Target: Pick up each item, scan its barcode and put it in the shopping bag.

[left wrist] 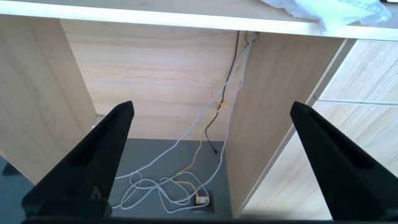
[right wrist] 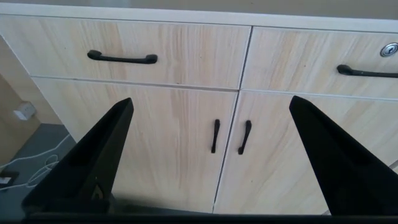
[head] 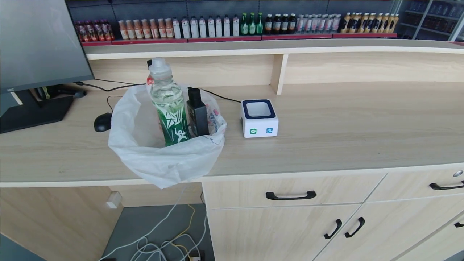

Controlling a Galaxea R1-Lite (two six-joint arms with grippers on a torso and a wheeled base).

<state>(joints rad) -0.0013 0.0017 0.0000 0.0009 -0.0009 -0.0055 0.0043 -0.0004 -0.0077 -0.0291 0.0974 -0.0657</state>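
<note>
The clear plastic bottle with the green label (head: pixel 168 105) stands upright in the white plastic shopping bag (head: pixel 159 159) on the pale wooden counter (head: pixel 344 127), looking stiff and slick, best gripped mid-body, while left gripper (left wrist: pixel 211 107) and right gripper (right wrist: pixel 210 102) hang wide open, empty, below counter level.

A pale wooden counter (head: pixel 326 137) spans the middle of the frame, with a raised ledge (head: pixel 253 50) along its back. Across the top, dark shelving holds a row of bottles (head: pixel 235 25). A dark monitor (head: pixel 40 40) sits upper left, a black mouse (head: pixel 103 122) below it. Lower right are drawers (head: pixel 235 195) and cabinet doors (head: pixel 275 235) with black handles; lower left, grey floor (head: pixel 130 221) with loose cables (head: pixel 159 248)
</note>
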